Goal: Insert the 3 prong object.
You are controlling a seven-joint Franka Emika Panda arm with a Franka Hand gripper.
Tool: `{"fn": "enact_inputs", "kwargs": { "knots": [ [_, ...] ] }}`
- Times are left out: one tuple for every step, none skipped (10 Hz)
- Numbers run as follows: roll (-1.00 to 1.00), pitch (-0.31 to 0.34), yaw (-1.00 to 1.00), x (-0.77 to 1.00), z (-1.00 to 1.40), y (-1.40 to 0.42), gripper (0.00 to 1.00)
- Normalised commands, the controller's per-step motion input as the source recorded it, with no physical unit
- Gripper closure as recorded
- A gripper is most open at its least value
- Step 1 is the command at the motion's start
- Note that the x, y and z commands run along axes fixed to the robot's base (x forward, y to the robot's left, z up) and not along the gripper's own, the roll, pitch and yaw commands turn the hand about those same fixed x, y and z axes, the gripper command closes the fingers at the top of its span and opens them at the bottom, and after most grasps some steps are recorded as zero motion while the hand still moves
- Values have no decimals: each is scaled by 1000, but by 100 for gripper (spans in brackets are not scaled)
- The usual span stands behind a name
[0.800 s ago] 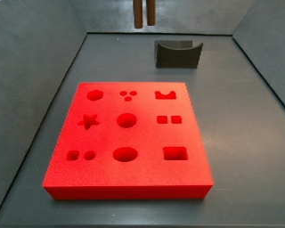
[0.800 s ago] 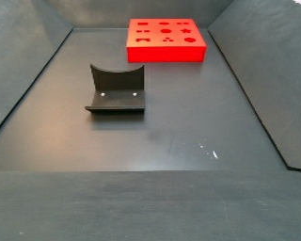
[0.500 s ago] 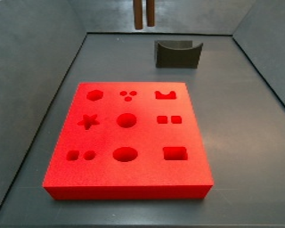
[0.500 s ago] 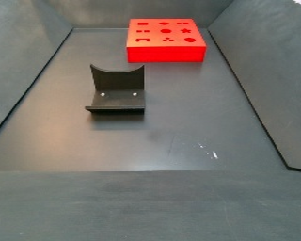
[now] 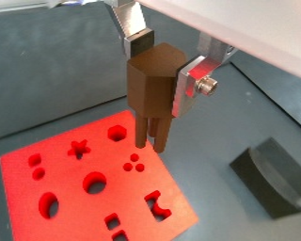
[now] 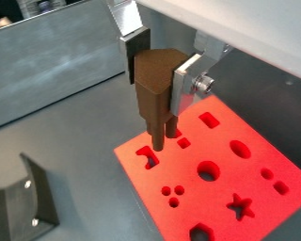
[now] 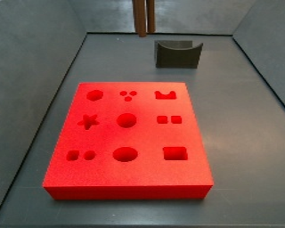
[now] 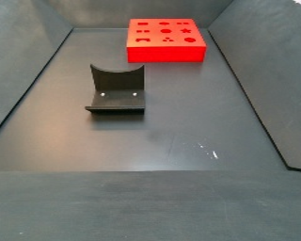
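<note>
- Clamping the 3 prong object (image 5: 150, 92) between its silver fingers (image 5: 191, 80), the gripper (image 5: 164, 68) hangs above the red block (image 5: 90, 179), prongs pointing down.
- In both wrist views the brown piece (image 6: 157, 94) is clear of the block (image 6: 222, 169), not touching it.
- Three small round holes (image 5: 135, 167) lie near the prong tips.
- On the floor, the fixture (image 8: 116, 90) stands well apart from the block (image 8: 167, 41).

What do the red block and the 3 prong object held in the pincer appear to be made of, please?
The red block looks like matte foam or soft plastic: uniform colour, no glare. The 3 prong object, clamped in the pincer above the block, looks like matte brown plastic, possibly printed.
</note>
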Motion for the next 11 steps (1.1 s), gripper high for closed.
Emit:
{"fn": "enact_inputs", "kwargs": {
  "knots": [
    [97, 0, 234, 0, -9, 0, 100],
    [0, 0, 0, 0, -31, 0, 100],
    [-19, -19, -20, -34, -146, 0, 100],
    [-47, -49, -51, -34, -237, 0, 100],
    [-51, -61, -49, -3, -286, 0, 100],
    [-16, -31, -20, 0, -231, 0, 100],
    [0, -6, -11, 0, -169, 0, 100],
    [0, -11, -40, 0, -174, 0, 100],
    [0, -26, -106, 0, -249, 0, 100],
    [0, -34, -71, 83, -377, 0, 100],
    [0, -31, -29, 86, -331, 0, 100]
  ]
}}
